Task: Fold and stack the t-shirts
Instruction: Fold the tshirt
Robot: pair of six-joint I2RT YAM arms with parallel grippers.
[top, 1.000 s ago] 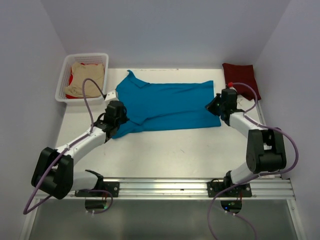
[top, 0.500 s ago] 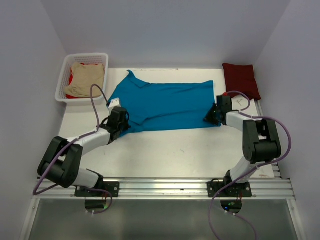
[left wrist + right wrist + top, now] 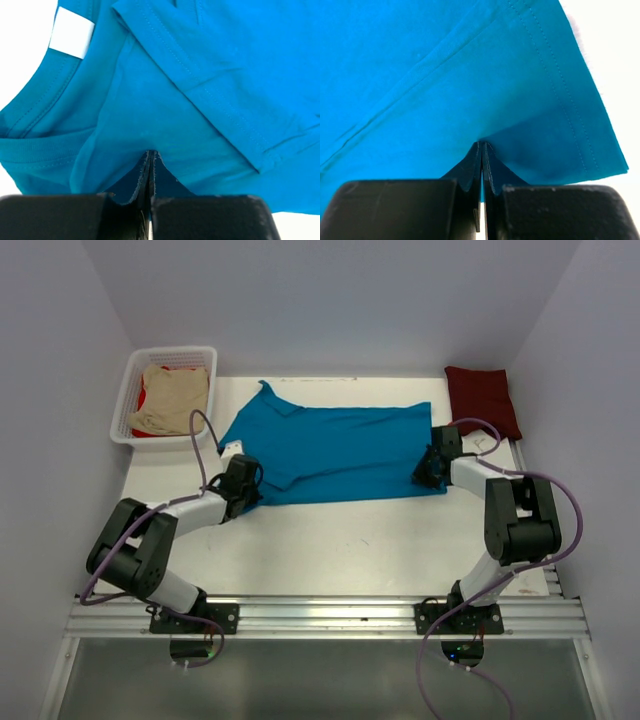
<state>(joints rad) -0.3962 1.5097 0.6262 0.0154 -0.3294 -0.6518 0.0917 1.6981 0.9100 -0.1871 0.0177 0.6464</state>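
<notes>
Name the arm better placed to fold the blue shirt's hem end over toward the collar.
Right. The right gripper is shut on the shirt at the near hem corner. The left gripper pinches the collar end, by the white label. Likely right carries, left anchors.

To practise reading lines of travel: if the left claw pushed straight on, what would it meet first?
The teal t-shirt: the left claw is shut on its edge and points across the cloth, likely into the sleeve fold.
</notes>
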